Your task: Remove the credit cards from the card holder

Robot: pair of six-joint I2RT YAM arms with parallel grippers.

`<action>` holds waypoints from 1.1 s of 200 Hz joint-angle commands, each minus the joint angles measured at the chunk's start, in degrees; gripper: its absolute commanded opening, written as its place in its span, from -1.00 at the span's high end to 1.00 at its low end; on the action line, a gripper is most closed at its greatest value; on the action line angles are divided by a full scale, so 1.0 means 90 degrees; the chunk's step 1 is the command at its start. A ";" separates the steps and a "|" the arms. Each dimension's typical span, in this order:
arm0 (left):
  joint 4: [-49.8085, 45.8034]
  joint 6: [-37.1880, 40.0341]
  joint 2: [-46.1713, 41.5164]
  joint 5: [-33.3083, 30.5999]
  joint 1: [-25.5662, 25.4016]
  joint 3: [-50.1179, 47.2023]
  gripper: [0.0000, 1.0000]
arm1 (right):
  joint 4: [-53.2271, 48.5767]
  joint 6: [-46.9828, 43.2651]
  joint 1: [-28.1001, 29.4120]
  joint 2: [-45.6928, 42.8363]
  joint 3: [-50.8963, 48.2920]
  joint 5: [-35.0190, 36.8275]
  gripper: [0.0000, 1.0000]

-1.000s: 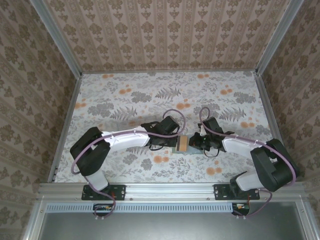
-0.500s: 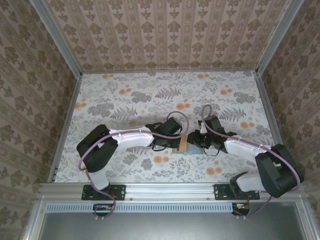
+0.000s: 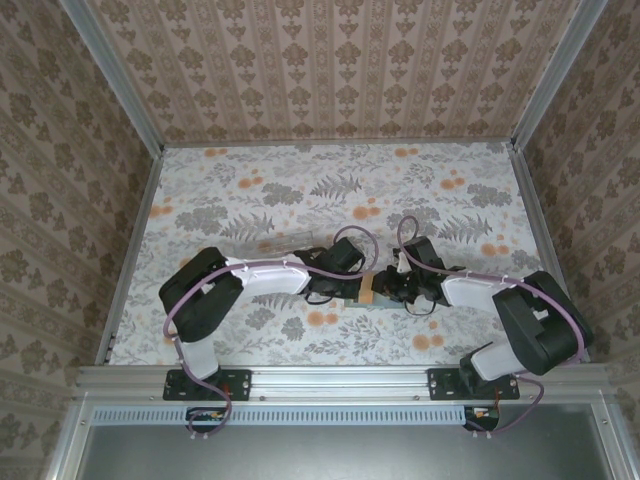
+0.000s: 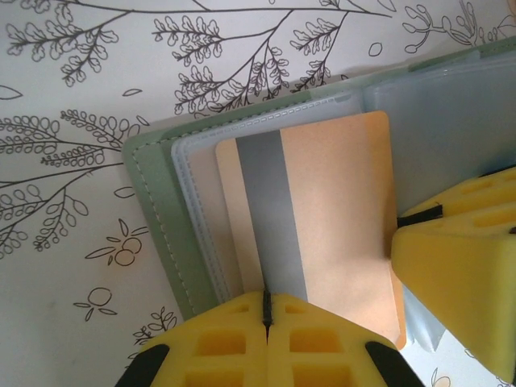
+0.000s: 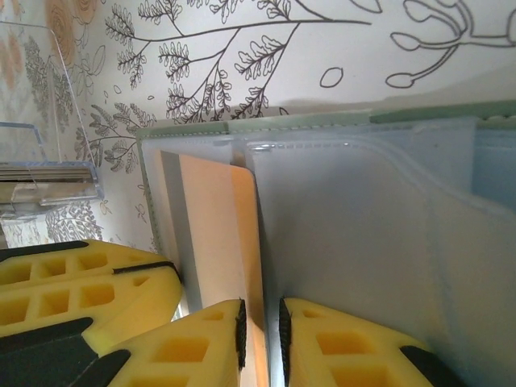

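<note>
A clear plastic case (image 5: pixel 44 173) lies on the floral table (image 3: pixel 300 190).

no readable text, brand, number or sign can be made out anywhere. the tan-orange card (image 4: pixel 322 218) is seen blank apart from its plain dark stripe (no digits or name on the face that shows). nothing is printed on the card holder (image 4: pixel 153 210), and only floral patterns are carried by the table cover (image 3: pixel 300 190) and walls.
</note>
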 commanded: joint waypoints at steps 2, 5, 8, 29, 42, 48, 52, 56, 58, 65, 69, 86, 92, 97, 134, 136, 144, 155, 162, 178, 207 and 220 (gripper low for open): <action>-0.0015 -0.0110 0.0163 0.0053 -0.0053 -0.0130 1.00 | 0.0096 0.0077 0.0032 0.0163 -0.0102 -0.0088 0.57; -0.0018 -0.0110 0.0166 0.0051 -0.0054 -0.0136 1.00 | 0.0109 0.0082 0.0032 0.0162 -0.0104 -0.0091 0.58; -0.0022 -0.0107 0.0165 0.0050 -0.0058 -0.0131 1.00 | 0.0117 0.0081 0.0034 0.0168 -0.0106 -0.0102 0.58; -0.0018 -0.0101 0.0187 0.0055 -0.0063 -0.0108 1.00 | 0.0161 0.0090 0.0035 0.0153 -0.0091 -0.0137 0.66; -0.0031 -0.0113 0.0197 0.0050 -0.0063 -0.0115 1.00 | 0.0128 0.0092 0.0034 0.0135 -0.0090 -0.0125 0.70; -0.0040 -0.0126 0.0196 0.0041 -0.0064 -0.0119 1.00 | 0.0102 0.0092 0.0036 0.0117 -0.0090 -0.0102 0.74; -0.0047 -0.0126 0.0199 0.0031 -0.0063 -0.0119 1.00 | 0.0079 0.0086 0.0034 0.0104 -0.0090 -0.0074 0.78; -0.0046 -0.0124 0.0194 0.0038 -0.0063 -0.0119 1.00 | 0.0057 0.0084 0.0034 0.0099 -0.0097 -0.0048 0.81; -0.0050 -0.0126 0.0196 0.0028 -0.0063 -0.0118 1.00 | 0.0042 0.0083 0.0040 0.0081 -0.0099 -0.0031 0.83; -0.0062 -0.0130 0.0193 0.0014 -0.0071 -0.0126 1.00 | 0.0027 0.0074 0.0033 0.0049 -0.0118 0.0004 0.92; -0.0080 -0.0132 0.0194 0.0004 -0.0061 -0.0118 1.00 | 0.0016 0.0068 0.0026 0.0041 -0.0128 0.0021 0.96; -0.0199 -0.0151 0.0209 -0.0064 -0.0046 -0.0102 1.00 | -0.0109 0.0051 -0.0020 -0.0034 -0.0163 0.0140 1.00; -0.0257 -0.0174 0.0222 -0.0084 -0.0052 -0.0085 1.00 | -0.0127 0.0044 -0.0051 -0.0059 -0.0184 0.0154 1.00; -0.0305 -0.0180 0.0242 -0.0109 -0.0039 -0.0080 1.00 | -0.0147 0.0027 -0.0072 -0.0075 -0.0197 0.0156 1.00; -0.0462 -0.0242 0.0329 -0.0155 -0.0005 -0.0062 1.00 | -0.0492 -0.0126 -0.0303 -0.0319 -0.0207 0.0200 1.00; -0.0462 -0.0243 0.0333 -0.0155 -0.0012 -0.0067 1.00 | -0.0512 -0.0136 -0.0320 -0.0333 -0.0207 0.0202 1.00; -0.0469 -0.0249 0.0321 -0.0153 0.0010 -0.0084 1.00 | -0.0599 -0.0187 -0.0371 -0.0357 -0.0207 0.0215 1.00; -0.0471 -0.0245 0.0311 -0.0164 0.0015 -0.0090 1.00 | -0.0745 -0.0261 -0.0443 -0.0541 -0.0198 0.0234 1.00; -0.0480 -0.0245 0.0311 -0.0165 0.0018 -0.0096 1.00 | -0.0820 -0.0308 -0.0494 -0.0617 -0.0196 0.0234 1.00; -0.0490 -0.0244 0.0321 -0.0165 0.0024 -0.0093 1.00 | -0.0962 -0.0390 -0.0548 -0.0689 -0.0178 0.0224 1.00; -0.0489 -0.0222 0.0297 -0.0150 0.0030 -0.0080 1.00 | -0.1175 -0.0474 -0.0689 -0.0846 -0.0204 0.0228 1.00; -0.0491 -0.0207 0.0272 -0.0155 0.0026 -0.0071 1.00 | -0.1312 -0.0501 -0.0745 -0.1045 -0.0217 0.0245 1.00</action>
